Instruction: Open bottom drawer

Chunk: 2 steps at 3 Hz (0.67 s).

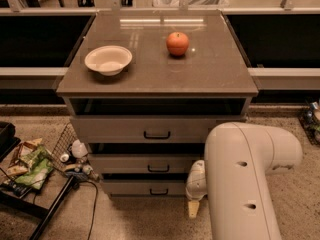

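Low near the floor, at the right end of the cabinet's lowest front: gripper [193, 208], pale tip pointing down, half hidden behind the wrist. Open or closed, holding anything or not: cannot tell. In front of it and to its right, bulky white arm [245, 184] filling the lower right corner.

Just left of the gripper, bottom drawer [140, 187], flat grey-beige front with small black bar handle [159, 192], under two larger-looking drawers.

On the cabinet top [215, 69]: white bowl [108, 59] at left, inside pale and bare; red-orange round fruit [177, 43] well apart, nearer the middle.

On the floor at left, wire basket [62, 141] with small bottles beside it, then snack packets [30, 166]; print there too small to read.
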{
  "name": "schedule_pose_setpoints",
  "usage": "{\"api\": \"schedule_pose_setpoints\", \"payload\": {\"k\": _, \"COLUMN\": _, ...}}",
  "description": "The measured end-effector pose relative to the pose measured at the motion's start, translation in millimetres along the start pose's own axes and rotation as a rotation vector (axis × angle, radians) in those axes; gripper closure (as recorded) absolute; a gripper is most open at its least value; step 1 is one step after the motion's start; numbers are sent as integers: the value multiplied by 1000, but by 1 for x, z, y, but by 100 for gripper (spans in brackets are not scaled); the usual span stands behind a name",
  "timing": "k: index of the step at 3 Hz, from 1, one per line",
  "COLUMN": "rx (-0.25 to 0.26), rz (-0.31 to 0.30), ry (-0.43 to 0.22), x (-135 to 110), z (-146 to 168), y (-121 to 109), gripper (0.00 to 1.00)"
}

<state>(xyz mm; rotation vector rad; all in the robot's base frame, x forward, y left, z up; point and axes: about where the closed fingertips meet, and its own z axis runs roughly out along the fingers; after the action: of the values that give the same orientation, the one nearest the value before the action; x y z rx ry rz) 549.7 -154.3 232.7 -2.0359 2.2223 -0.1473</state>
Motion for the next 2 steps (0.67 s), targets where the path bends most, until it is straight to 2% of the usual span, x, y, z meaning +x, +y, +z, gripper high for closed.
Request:
{"api": "schedule_pose_setpoints", "payload": {"k": 1, "rx": 29, "rz": -4, "ry": -36, "x": 3, "z": 15, "y": -9, "gripper": 0}}
{"api": "schedule_pose_setpoints", "payload": {"k": 2, "rx": 35, "rz": 5, "ry": -40, "x": 7, "z": 32, "y": -15, "gripper": 0}}
